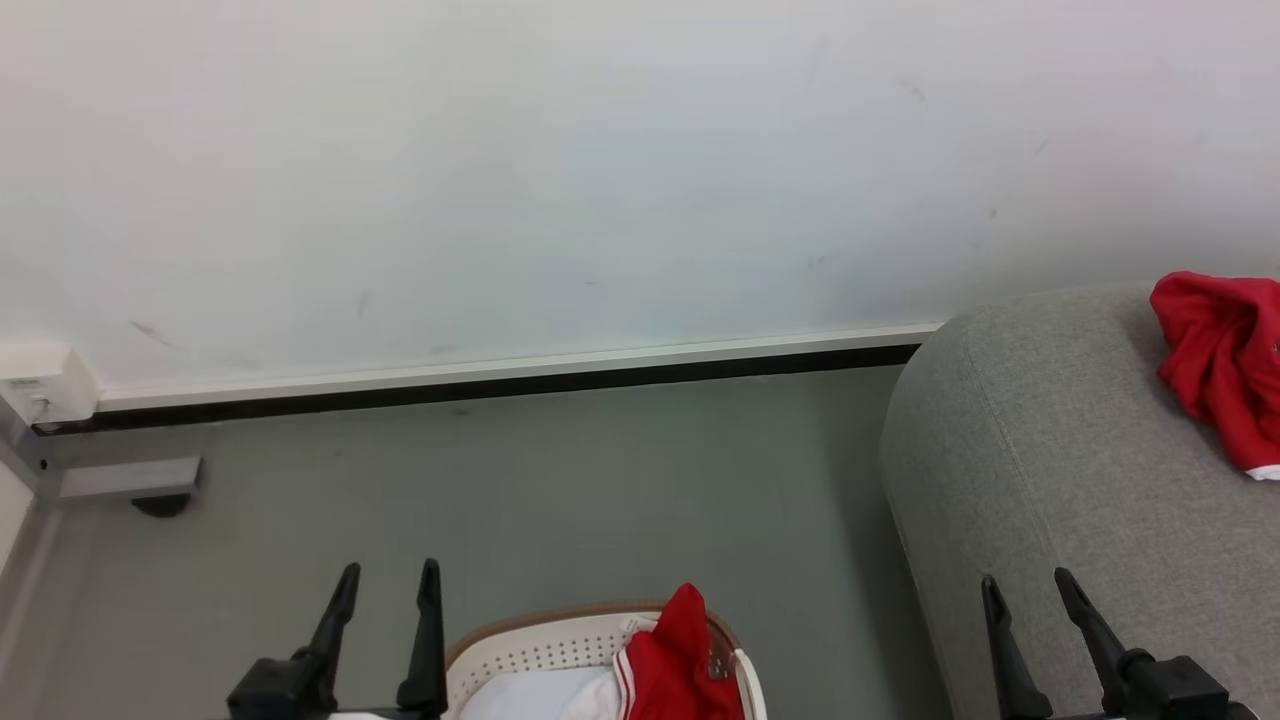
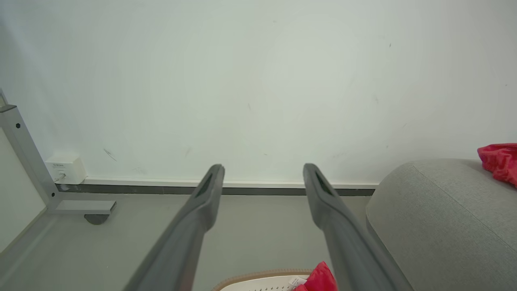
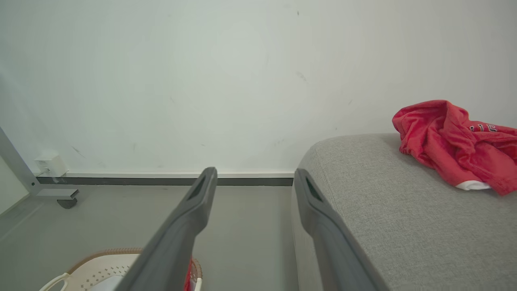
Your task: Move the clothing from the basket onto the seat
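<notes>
We face a grey floor (image 1: 560, 500) and a scuffed white wall (image 1: 500, 180). Our left fingers (image 1: 427, 630) stand wide and empty. Just right of them, the cream basket (image 1: 540, 650) holds red clothing (image 1: 680, 660) with white trim. Our right fingers (image 1: 1003, 630), also wide and empty, are by the grey seat (image 1: 1050, 450); a crumpled red garment (image 1: 1215, 360) lies on it beyond them.

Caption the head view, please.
Left gripper and right gripper open; red clothing in the basket, another garment on the seat.

Red garment (image 3: 452, 149) crumpled on grey seat (image 3: 383, 210); second garment (image 1: 680, 660) over basket (image 1: 540, 650) rim.
</notes>
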